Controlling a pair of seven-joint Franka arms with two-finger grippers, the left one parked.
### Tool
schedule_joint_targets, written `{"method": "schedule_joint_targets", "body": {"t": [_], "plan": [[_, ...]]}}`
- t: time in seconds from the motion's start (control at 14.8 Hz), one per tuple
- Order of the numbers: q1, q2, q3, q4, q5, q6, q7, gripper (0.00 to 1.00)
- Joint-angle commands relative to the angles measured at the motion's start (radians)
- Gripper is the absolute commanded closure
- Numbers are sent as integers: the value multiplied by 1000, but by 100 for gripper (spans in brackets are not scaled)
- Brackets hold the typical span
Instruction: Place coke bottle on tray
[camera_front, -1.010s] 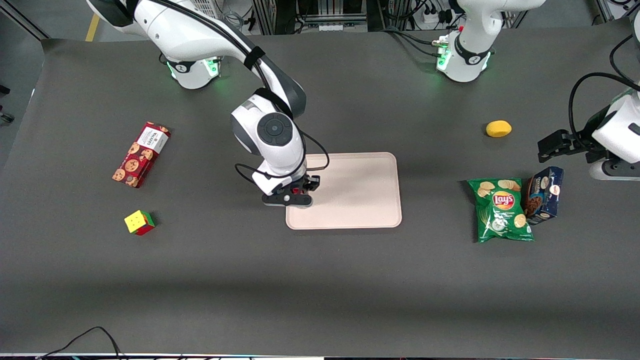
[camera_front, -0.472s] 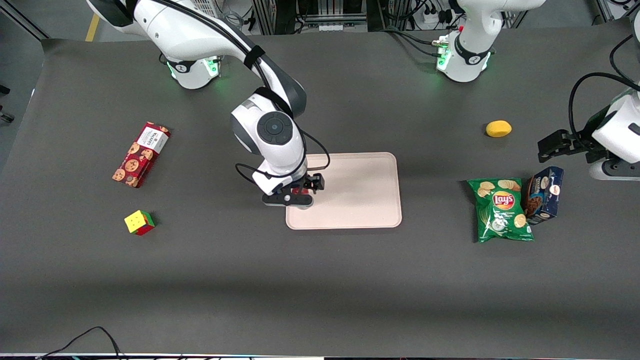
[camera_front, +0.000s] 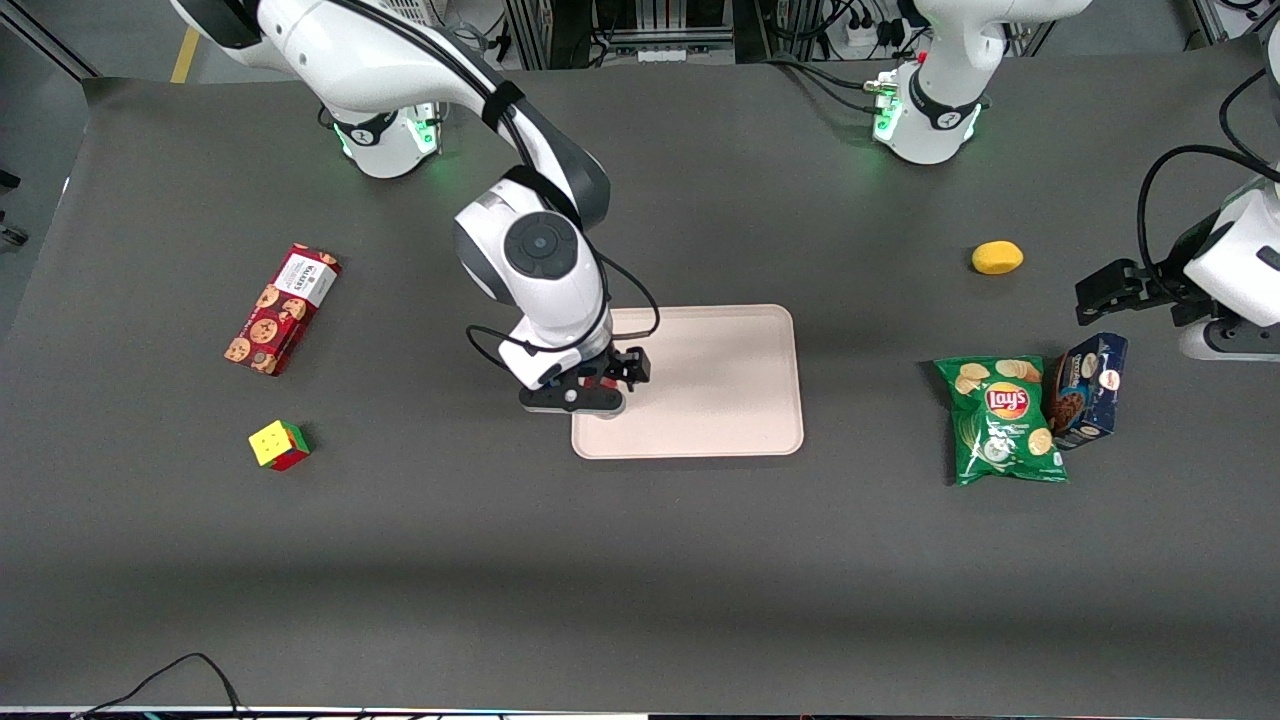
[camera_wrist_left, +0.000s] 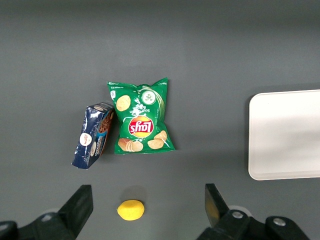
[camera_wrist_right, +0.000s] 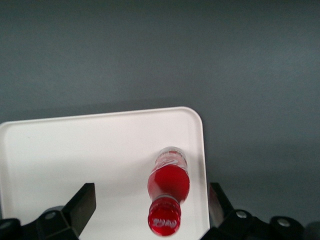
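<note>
Right wrist view shows the coke bottle (camera_wrist_right: 168, 192) standing upright on the tray (camera_wrist_right: 75, 155), close to the tray's rim and near one of its rounded corners. Its red cap faces the camera and its base rests on the tray floor, so its long axis runs vertically, neck up. The gripper (camera_wrist_right: 150, 210) sits above the bottle with its two fingers (camera_wrist_right: 82, 202) spread wide, one on each side and neither touching the glass; the bottle stands free between them.

From the front view only a sliver of red shows under the gripper (camera_front: 600, 385), at the tray's (camera_front: 720, 400) end nearest the working arm.

By my reading the placing itself is done: the bottle is on the tray and released. What seems left is for the arm to lift clear without knocking the slim, tall bottle, which stands near the rim and could tip.

Elsewhere on the table lie a cookie box (camera_front: 282, 309) and a colour cube (camera_front: 279, 445) toward the working arm's end, and a chip bag (camera_front: 1002, 420), blue box (camera_front: 1088, 390) and lemon (camera_front: 997, 257) toward the parked arm's end.
</note>
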Motion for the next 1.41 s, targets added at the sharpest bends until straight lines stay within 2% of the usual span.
{"method": "schedule_joint_targets", "body": {"t": [0.0,0.13,0.34,0.47,0.61,0.67,0.74,0.81,0.94,1.15,1.35], "plan": [[-49,-172,0,-5,-12,-134,-141,0],[-92,-263,-10,-5,-9,-242,-228,0],[-188,-376,-10,-6,-14,-385,-252,0],[-256,-430,-12,-17,-8,-491,-400,0],[-345,-475,-12,-79,17,-490,-415,0],[-409,-485,-10,-121,61,-478,-421,0],[-470,-499,-3,-170,93,-433,-432,0],[-494,-540,-3,-240,95,-383,-442,0],[-503,-603,-12,-308,96,-339,-455,0],[-512,-617,-67,-264,112,-381,-459,0],[-514,-617,-174,-222,217,-427,-490,0]]}}
